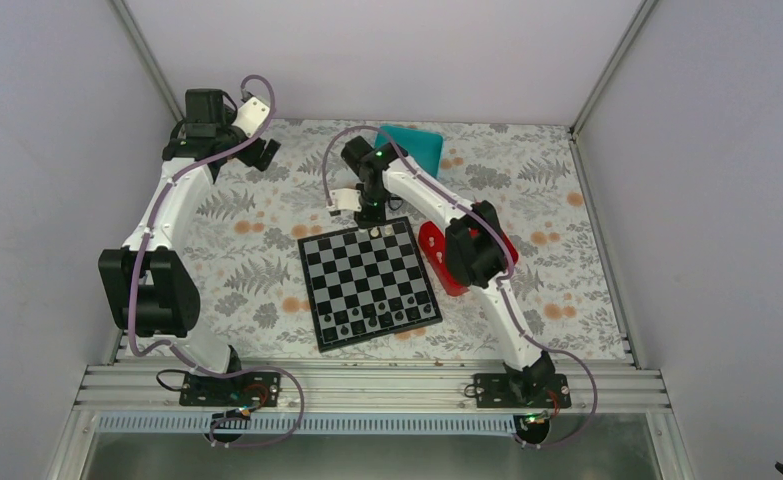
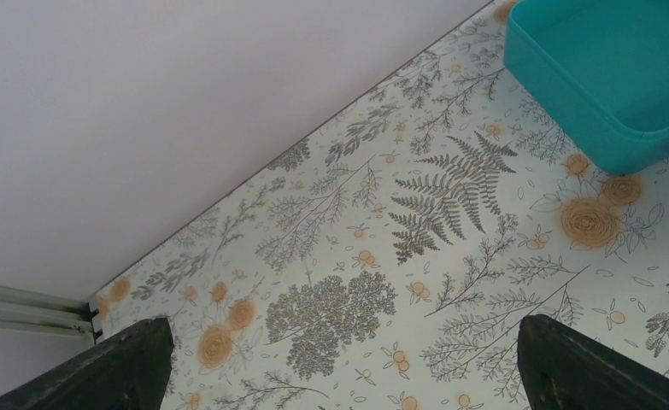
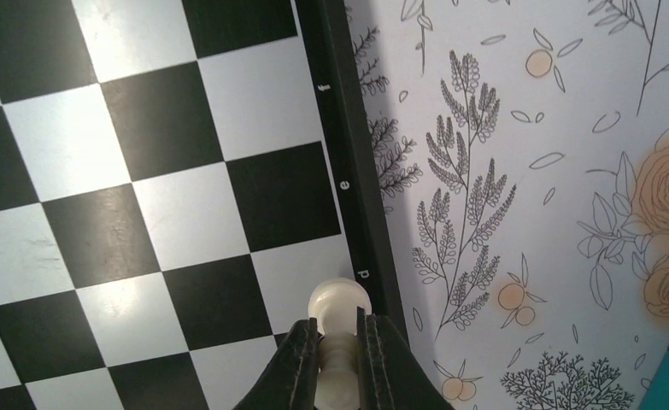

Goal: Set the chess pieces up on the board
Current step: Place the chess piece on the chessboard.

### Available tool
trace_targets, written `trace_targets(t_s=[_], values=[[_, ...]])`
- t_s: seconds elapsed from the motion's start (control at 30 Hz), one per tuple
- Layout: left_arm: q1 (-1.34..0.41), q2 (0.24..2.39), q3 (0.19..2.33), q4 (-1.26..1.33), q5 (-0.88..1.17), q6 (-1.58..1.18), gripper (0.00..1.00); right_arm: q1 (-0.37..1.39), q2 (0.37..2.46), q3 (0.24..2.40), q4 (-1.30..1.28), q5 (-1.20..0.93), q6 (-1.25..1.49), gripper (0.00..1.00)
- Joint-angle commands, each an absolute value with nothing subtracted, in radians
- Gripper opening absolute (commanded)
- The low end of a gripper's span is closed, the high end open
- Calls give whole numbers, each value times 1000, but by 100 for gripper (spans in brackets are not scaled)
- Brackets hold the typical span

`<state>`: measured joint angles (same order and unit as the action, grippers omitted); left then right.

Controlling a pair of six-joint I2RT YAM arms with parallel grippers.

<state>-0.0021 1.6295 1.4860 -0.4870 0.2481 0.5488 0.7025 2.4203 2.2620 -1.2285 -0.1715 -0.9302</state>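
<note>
The chessboard (image 1: 367,283) lies at the table's middle, with several tiny dark pieces along its near rows and two white pieces (image 1: 388,229) on its far row. My right gripper (image 1: 374,228) hangs over the board's far edge. In the right wrist view it (image 3: 341,346) is shut on a cream chess piece (image 3: 339,304), held base-first over a light square beside the black border (image 3: 348,162) near letter "d". My left gripper (image 1: 260,152) is at the far left, away from the board; its fingers (image 2: 126,363) stand wide open and empty over the patterned cloth.
A teal box (image 1: 415,146) stands at the back centre, also in the left wrist view (image 2: 608,73). A red square tray (image 1: 437,255) lies right of the board, partly hidden by my right arm. Walls enclose the table on three sides.
</note>
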Motion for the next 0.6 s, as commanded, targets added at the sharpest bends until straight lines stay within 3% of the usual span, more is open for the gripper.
trace_targets(t_s=[0.0, 0.57], values=[[4, 1606, 1476, -458, 273, 541, 100, 695, 2447, 2263, -1241, -175, -935, 8], [5, 1618, 1474, -453, 285, 544, 100, 704, 2455, 2263, -1271, -210, -955, 8]])
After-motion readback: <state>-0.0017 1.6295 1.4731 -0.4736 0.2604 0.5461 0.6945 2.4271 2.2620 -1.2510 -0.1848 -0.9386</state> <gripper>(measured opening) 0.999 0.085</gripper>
